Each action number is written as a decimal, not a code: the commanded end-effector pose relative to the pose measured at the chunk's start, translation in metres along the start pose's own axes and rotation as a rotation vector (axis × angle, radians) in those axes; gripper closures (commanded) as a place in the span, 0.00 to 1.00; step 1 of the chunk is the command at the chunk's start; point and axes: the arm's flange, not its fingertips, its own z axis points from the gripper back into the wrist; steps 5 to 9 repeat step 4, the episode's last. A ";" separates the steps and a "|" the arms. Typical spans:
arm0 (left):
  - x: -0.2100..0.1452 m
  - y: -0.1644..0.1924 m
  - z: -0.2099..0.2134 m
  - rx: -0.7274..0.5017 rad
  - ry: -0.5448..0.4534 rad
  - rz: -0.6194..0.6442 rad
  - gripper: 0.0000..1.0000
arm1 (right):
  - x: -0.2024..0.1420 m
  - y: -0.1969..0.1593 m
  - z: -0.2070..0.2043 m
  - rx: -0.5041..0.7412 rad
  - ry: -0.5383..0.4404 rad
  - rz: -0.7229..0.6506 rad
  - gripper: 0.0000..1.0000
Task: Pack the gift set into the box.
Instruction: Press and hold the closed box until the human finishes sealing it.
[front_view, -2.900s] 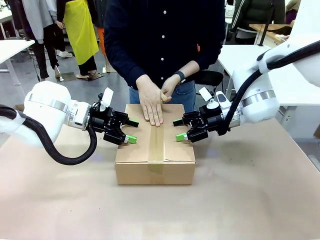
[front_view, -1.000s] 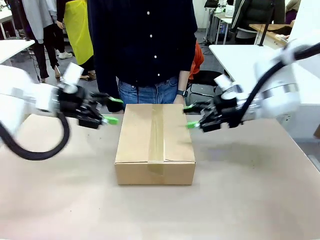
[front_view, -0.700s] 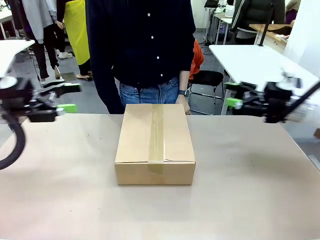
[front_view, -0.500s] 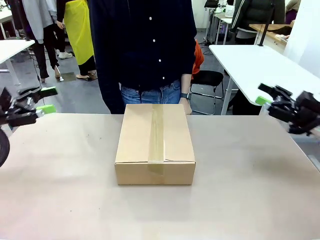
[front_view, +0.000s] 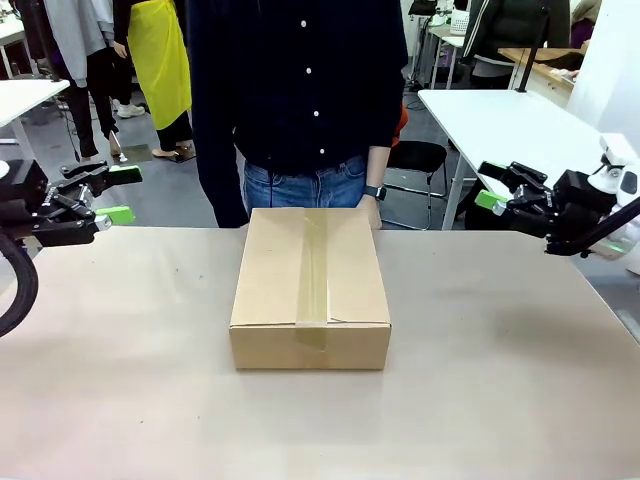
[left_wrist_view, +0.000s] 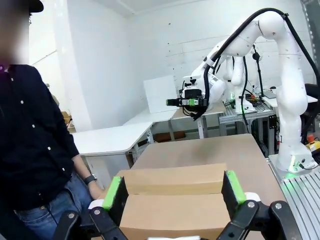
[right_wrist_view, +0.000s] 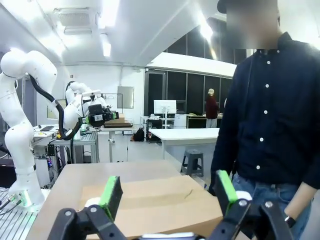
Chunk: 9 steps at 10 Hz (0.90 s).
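Note:
The box (front_view: 310, 290) sits shut in the middle of the table, a strip of tape running along its top seam. The gift set is hidden. My left gripper (front_view: 120, 193) hovers open over the table's far left edge, well away from the box. My right gripper (front_view: 492, 185) is open at the far right, also apart from the box. In the left wrist view the open left gripper (left_wrist_view: 172, 190) frames the box (left_wrist_view: 172, 200) from a distance. The right wrist view has the open right gripper (right_wrist_view: 167, 190) facing the box (right_wrist_view: 150, 202). Nothing is between either pair of fingers.
A person in a dark shirt stands at the far side, one hand (front_view: 372, 195) hanging by the box's far edge. A white table (front_view: 520, 120) and a chair (front_view: 415, 155) stand behind at the right. Bare tabletop (front_view: 500, 380) lies around the box.
Both grippers have drawn back from the box's sides to the table's left and right edges. The person's hands have lifted off the box top.

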 end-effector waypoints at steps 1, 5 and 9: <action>0.001 -0.001 0.003 0.020 0.002 0.013 0.00 | 0.006 -0.002 0.007 -0.001 0.019 -0.020 0.00; 0.001 -0.001 0.003 0.020 0.002 0.013 0.00 | 0.006 -0.002 0.007 -0.001 0.019 -0.020 0.00; 0.001 -0.001 0.003 0.020 0.002 0.013 0.00 | 0.006 -0.002 0.007 -0.001 0.019 -0.020 0.00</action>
